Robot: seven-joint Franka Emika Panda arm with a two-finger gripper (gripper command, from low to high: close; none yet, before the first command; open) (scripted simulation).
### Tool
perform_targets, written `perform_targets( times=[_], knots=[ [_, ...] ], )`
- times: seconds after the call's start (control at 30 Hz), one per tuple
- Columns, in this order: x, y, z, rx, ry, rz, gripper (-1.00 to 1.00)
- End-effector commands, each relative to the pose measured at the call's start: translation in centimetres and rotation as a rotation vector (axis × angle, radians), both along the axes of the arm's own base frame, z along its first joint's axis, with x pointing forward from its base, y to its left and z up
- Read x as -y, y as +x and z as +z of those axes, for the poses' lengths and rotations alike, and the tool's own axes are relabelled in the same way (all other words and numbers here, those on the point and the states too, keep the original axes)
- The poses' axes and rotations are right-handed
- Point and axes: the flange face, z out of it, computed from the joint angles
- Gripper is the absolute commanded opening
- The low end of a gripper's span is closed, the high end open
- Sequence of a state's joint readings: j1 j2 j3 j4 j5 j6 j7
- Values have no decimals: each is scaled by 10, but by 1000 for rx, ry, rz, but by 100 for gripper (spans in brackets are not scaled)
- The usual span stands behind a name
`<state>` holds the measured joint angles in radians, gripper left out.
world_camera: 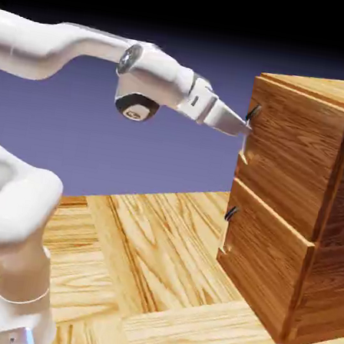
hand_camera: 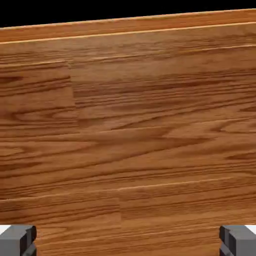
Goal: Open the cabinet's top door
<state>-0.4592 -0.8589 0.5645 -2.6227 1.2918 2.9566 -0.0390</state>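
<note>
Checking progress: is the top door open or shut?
Shut: the top door sits flush in the cabinet front; no gap shows.

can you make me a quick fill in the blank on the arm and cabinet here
1. The pincer is level with the cabinet's ____ door.
2. In the hand view, the two grey fingertips stand far apart, so the pincer is ____.
3. The picture between those fingertips is filled by wood grain, and the pincer holds ____.
4. The lower panel is ____.

Missing words: top; open; nothing; closed
</note>
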Motion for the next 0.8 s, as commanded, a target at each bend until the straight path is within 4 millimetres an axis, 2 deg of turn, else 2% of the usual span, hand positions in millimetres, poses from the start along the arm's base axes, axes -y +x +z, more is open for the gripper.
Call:
perform_targets(
  times=[0.0, 0.2, 0.4, 0.77],
  knots=[
    [-3, -1, 1, 13, 0, 0, 0],
    [-22, -3, 2, 90, -4, 1, 0],
    [-45, -1, -5, 162, -15, 5, 0],
    [-87, 19, -42, 275, -49, 11, 0]
  ],
)
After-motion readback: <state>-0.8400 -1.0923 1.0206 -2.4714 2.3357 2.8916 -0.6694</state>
